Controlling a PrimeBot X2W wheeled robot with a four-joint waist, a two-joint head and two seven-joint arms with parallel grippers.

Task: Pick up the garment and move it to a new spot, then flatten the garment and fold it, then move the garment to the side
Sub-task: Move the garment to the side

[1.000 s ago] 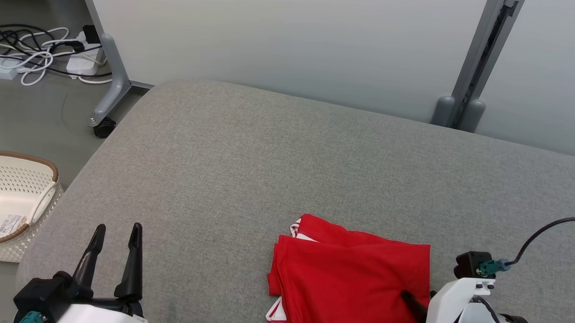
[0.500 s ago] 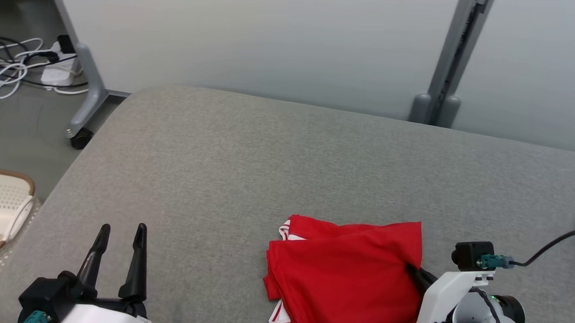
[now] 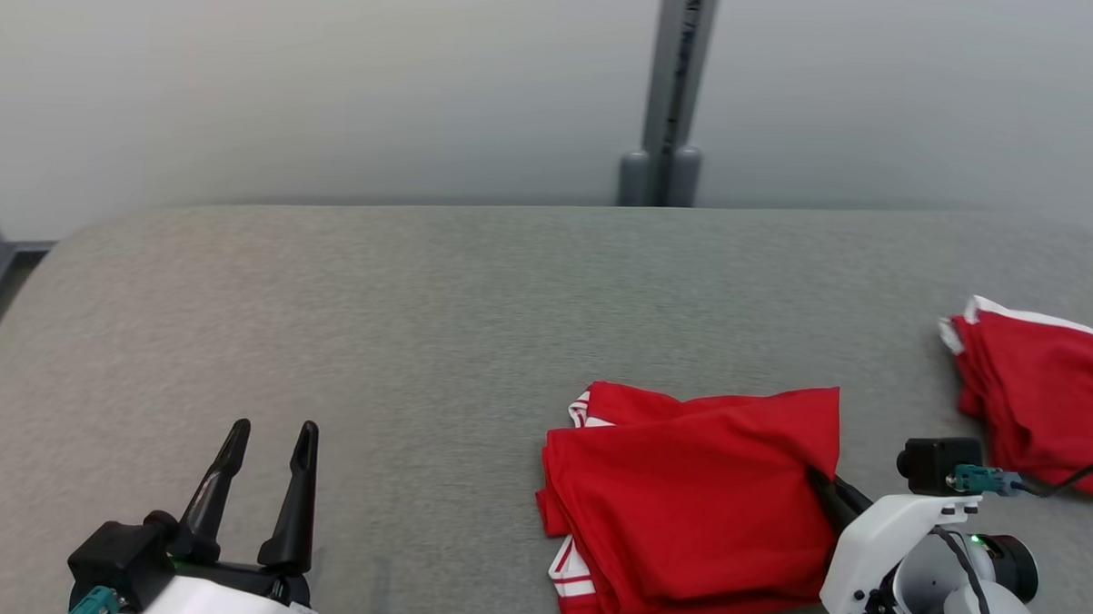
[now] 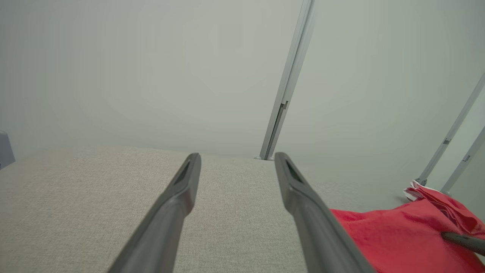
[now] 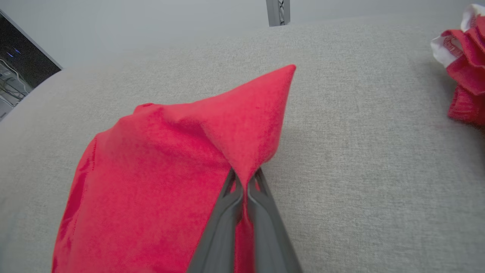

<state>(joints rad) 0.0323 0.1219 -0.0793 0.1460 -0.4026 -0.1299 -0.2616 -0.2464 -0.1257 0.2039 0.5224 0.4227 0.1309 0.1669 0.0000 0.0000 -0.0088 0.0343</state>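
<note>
A folded red garment [image 3: 685, 494] with white striped trim lies on the grey padded surface [image 3: 419, 321], right of centre. My right gripper [image 3: 818, 482] is shut on the garment's right edge; in the right wrist view its closed fingers [image 5: 244, 185] pinch a fold of the red garment [image 5: 170, 159], whose far corner lifts to a peak. My left gripper [image 3: 269, 447] hovers open at the lower left with nothing between its fingers; in the left wrist view, the left gripper [image 4: 237, 167] points across bare fabric with the garment [image 4: 398, 239] at lower right.
A second red-and-white cloth [image 3: 1043, 397] lies folded at the surface's right edge, seen also as the cloth [image 5: 464, 76] in the right wrist view. A pale wall with a grey post [image 3: 668, 93] stands behind. Open grey surface stretches left of the garment.
The head camera has turned right, hiding the basket and cables and revealing the second cloth. My right gripper closed on the garment's right edge and raised that edge slightly. The left gripper stayed open.
</note>
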